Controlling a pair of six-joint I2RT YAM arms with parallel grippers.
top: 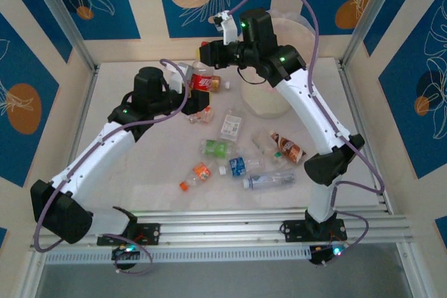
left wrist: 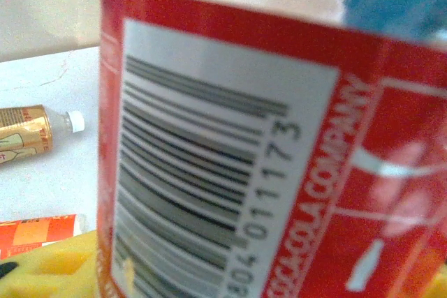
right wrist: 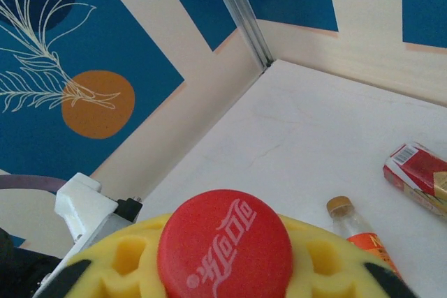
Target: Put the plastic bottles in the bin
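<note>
Left of the tall round cream-white plastic bin [top: 271, 107], the right gripper [right wrist: 225, 264] pinched the red cap [right wrist: 223, 239] of the red-labelled clear plastic bottle [top: 202, 82]. Whether the left gripper [top: 181, 84] held it too was unclear.

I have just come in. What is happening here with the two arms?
Both arms are at one cola bottle, raised above the table, to the left of the bin in the top view. The right gripper is shut on its red cap. The left gripper is at the labelled body, but whether it grips is unclear. It looks like a handover between the arms. Several other bottles lie on the table, not yet in the bin.
</note>
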